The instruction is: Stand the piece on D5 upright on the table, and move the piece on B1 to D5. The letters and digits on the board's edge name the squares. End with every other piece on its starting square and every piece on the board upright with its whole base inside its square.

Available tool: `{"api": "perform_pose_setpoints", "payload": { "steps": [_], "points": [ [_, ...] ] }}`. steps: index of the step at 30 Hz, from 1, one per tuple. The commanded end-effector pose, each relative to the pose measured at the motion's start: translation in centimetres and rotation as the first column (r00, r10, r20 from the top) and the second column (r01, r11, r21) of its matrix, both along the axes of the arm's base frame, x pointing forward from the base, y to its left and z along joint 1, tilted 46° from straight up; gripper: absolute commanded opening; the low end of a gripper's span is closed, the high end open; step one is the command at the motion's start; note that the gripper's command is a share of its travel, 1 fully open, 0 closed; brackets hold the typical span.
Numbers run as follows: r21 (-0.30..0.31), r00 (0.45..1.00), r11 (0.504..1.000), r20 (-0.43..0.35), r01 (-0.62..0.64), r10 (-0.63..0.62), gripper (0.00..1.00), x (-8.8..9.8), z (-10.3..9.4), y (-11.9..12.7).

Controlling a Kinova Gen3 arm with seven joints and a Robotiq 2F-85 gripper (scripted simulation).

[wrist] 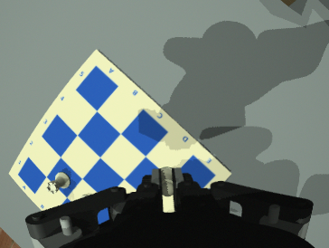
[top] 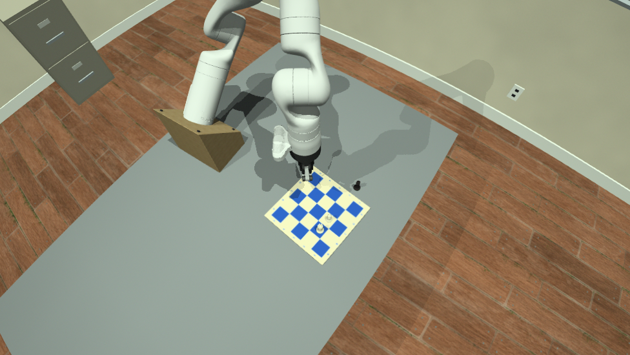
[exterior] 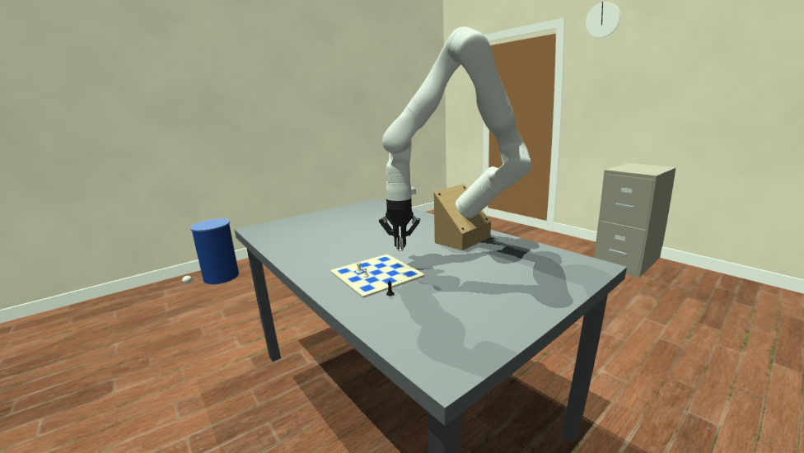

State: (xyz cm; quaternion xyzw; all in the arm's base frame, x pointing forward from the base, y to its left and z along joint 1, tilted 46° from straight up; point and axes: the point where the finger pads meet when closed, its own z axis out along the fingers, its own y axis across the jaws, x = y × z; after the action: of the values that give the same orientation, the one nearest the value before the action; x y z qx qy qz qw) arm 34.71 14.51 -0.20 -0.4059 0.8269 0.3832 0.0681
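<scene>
My gripper (top: 305, 178) (exterior: 399, 244) (wrist: 166, 179) is shut on a small cream chess piece (wrist: 165, 189), held upright. It hangs above the far corner of the blue and cream chessboard (top: 288, 224) (exterior: 343, 273) (wrist: 77, 109). Two white pieces (top: 328, 217) (top: 320, 228) (exterior: 362, 270) stand upright on the board's near half; one of them shows in the wrist view (wrist: 59, 181). A black piece (top: 357, 184) (exterior: 389, 287) stands upright on the grey table (top: 176, 242) (exterior: 506, 292), just off the board's edge.
The arm's wooden wedge base (top: 203, 139) (exterior: 458, 225) stands on the table behind the board. A blue bin (exterior: 213, 250) and a grey filing cabinet (exterior: 633, 217) stand on the floor, away from the table.
</scene>
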Motion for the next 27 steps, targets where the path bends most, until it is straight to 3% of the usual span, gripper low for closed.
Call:
{"api": "perform_pose_setpoints", "payload": {
  "steps": [1, 12, 27],
  "points": [
    [0.005, 1.0, 1.0, -0.013, -0.006, 0.006, 0.0, -0.7, -1.0, 1.1],
    [0.005, 1.0, 1.0, -0.013, -0.006, 0.006, 0.0, -1.7, -4.0, 4.1],
    [0.005, 1.0, 1.0, -0.013, -0.006, 0.006, 0.0, -1.8, -4.4, 4.5]
  ]
}}
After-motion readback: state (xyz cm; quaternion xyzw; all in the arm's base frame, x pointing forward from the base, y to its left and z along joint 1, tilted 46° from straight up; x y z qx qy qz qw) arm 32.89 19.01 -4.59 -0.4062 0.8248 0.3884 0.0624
